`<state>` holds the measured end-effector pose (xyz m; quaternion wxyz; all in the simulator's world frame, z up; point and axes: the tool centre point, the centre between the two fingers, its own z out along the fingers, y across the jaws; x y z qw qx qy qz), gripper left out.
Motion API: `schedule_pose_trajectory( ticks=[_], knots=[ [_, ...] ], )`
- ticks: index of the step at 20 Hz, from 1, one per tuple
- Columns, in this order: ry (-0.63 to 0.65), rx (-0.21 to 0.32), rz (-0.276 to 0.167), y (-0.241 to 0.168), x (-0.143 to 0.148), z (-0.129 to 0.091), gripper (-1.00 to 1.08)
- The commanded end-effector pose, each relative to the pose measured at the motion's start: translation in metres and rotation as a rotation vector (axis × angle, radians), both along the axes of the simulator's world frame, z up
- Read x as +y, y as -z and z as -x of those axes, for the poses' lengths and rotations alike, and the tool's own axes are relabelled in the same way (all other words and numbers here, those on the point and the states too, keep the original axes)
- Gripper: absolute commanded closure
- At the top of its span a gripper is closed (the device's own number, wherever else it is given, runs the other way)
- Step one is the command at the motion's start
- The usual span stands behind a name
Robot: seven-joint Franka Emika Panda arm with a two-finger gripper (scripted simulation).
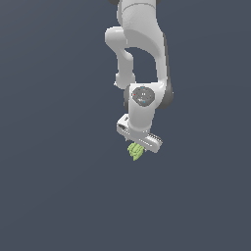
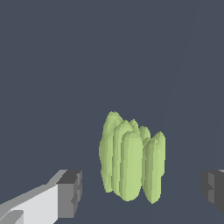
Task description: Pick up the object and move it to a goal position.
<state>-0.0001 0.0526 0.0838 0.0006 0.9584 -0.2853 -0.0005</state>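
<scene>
1. Arm: Panda wrist points down, gripper [image 1: 139,143] low over the surface [image 1: 59,196], directly above the object [image 1: 136,151].
2. Object: small light-green ridged lump [image 2: 131,159]. Ext. view shows it just under the gripper body, partly hidden by it. Whether it rests on the surface or is lifted cannot be told; no shadow or contact line visible.
3. Fingers: spread wide. Wrist view shows one pad [image 2: 70,194] on one side of the object and the other pad [image 2: 213,190] on the opposite side, both clear of it, w/ gaps. No pinch.
4. Centering: object sits closer to one pad than the other, so approx. but not exactly centered.
5. Why this pose: straddling the object w/ open fingers sets up a top-down pinch across its narrow width.
6. Judged step: pre-grasp. Closing not yet done; lift and move to goal remain. Goal marker not visible in either view.
7. Risk: lumpy ridges may give uneven pad contact; off-center closing could nudge the object sideways.
</scene>
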Motion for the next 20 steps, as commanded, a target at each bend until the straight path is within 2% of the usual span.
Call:
schedule_pose_trajectory(
  ticks=[1, 8, 20],
  knots=[
    [0.013, -0.001, -0.001, 0.001, 0.002, 0.0, -0.92],
    [0.011, -0.001, -0.001, 0.007, 0.002, 0.0, -0.92],
    [0.015, -0.001, -0.001, 0.052, 0.002, 0.0, -0.92]
  ],
)
